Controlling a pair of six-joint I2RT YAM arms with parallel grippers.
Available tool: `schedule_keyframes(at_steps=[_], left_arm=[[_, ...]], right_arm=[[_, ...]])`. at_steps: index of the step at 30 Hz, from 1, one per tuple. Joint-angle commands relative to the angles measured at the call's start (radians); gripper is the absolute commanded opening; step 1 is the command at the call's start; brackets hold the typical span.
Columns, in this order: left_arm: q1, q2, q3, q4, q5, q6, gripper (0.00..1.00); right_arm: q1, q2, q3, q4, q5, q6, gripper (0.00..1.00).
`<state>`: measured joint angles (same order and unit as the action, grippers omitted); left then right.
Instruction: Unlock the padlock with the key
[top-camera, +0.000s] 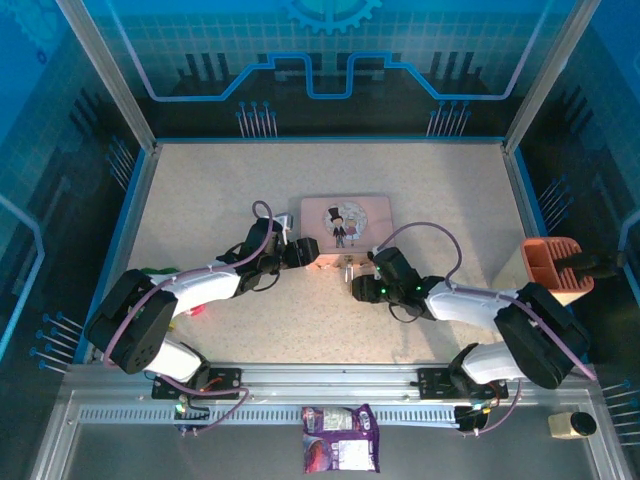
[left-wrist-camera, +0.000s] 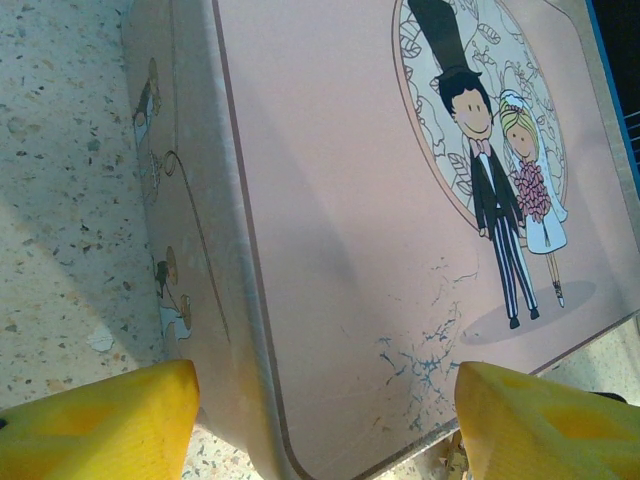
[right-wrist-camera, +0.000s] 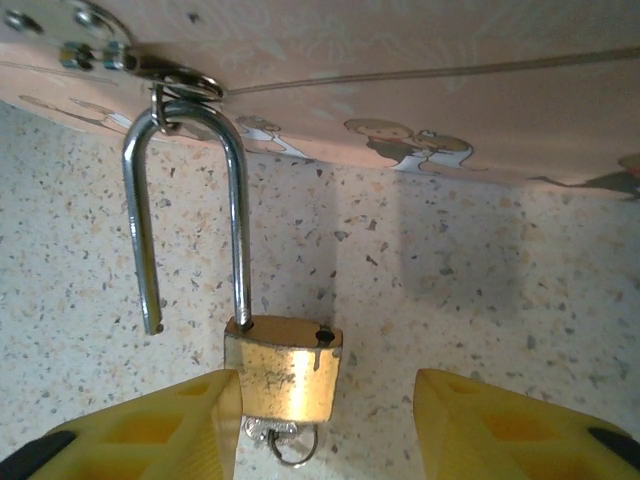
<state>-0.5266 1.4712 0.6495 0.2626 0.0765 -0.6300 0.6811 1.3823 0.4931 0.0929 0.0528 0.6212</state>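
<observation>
Leftward, the left gripper (left-wrist-camera: 325, 425) stood wide, straddling a near corner of the pink box (left-wrist-camera: 340, 200). Rightward, the right gripper (right-wrist-camera: 330, 425) gaped around the padlock (right-wrist-camera: 285, 365), hooked on the box's hasp (right-wrist-camera: 165, 70), shackle (right-wrist-camera: 238, 220) sprung, key (right-wrist-camera: 285, 445) at its base, table (right-wrist-camera: 480, 290) bare beside it.

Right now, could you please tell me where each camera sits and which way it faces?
Top external: above and behind the bases, looking down at the table; both arms show, left gripper and right gripper at the pink box.
Left wrist: on the left arm, facing the box's lid corner; its yellow fingers show.
Right wrist: low over the table, facing the box's near side and the padlock; its fingers show.
Shared: every view has the pink box.
</observation>
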Motion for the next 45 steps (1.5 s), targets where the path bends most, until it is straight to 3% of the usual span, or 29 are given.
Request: schedule_keyframes(at_steps=[1, 9, 22, 31, 39, 45], left_arm=[[-0.003, 0.012, 0.001, 0.02, 0.026, -0.005, 0.69], [-0.004, 0.003, -0.021, 0.048, 0.009, -0.031, 0.69], [-0.004, 0.003, -0.022, 0.034, 0.005, -0.042, 0.68], [-0.031, 0.01, -0.002, 0.014, -0.007, -0.072, 0.68], [-0.115, 0.018, -0.015, 0.055, -0.057, -0.165, 0.67], [-0.143, 0.019, -0.024, 0.069, -0.097, -0.201, 0.67]], right_arm=[[-0.012, 0.038, 0.036, 0.059, -0.052, -0.076, 0.49], [-0.012, 0.138, 0.065, 0.104, -0.042, -0.112, 0.45], [-0.004, 0.11, 0.022, 0.172, -0.089, -0.016, 0.23], [0.047, 0.087, -0.101, 0.434, 0.027, 0.232, 0.0], [0.07, 0.193, -0.19, 0.814, 0.145, 0.387, 0.0], [0.066, 0.205, -0.214, 0.903, 0.209, 0.416, 0.0]])
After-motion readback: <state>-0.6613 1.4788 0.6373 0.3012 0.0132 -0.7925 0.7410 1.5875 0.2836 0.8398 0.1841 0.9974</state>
